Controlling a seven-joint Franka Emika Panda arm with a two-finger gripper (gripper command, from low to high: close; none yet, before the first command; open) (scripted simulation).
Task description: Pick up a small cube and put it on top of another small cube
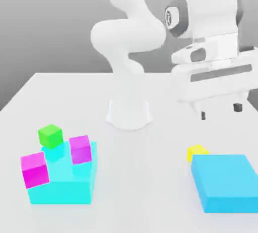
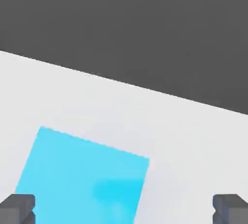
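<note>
The small yellow cube (image 1: 197, 152) rests on the white table (image 1: 151, 176) at the exterior view's right, touching the far left corner of a flat cyan block (image 1: 225, 182) that hides its lower part. My gripper (image 1: 220, 112) hangs well above the table, over that block and a little in front of the cube, open, with nothing between its dark fingertips (image 1: 237, 108). In the hand view the gripper (image 2: 123, 211) is spread wide, one fingertip (image 2: 17, 208) at each side, and the cyan block (image 2: 82, 174) lies below it.
At the exterior view's left a larger cyan stepped block (image 1: 63, 186) carries a green cube (image 1: 50, 135) and two magenta cubes (image 1: 80, 149) (image 1: 35, 169). The arm's white base (image 1: 128, 112) stands mid-table. The table's far edge (image 2: 145, 89) meets a dark background.
</note>
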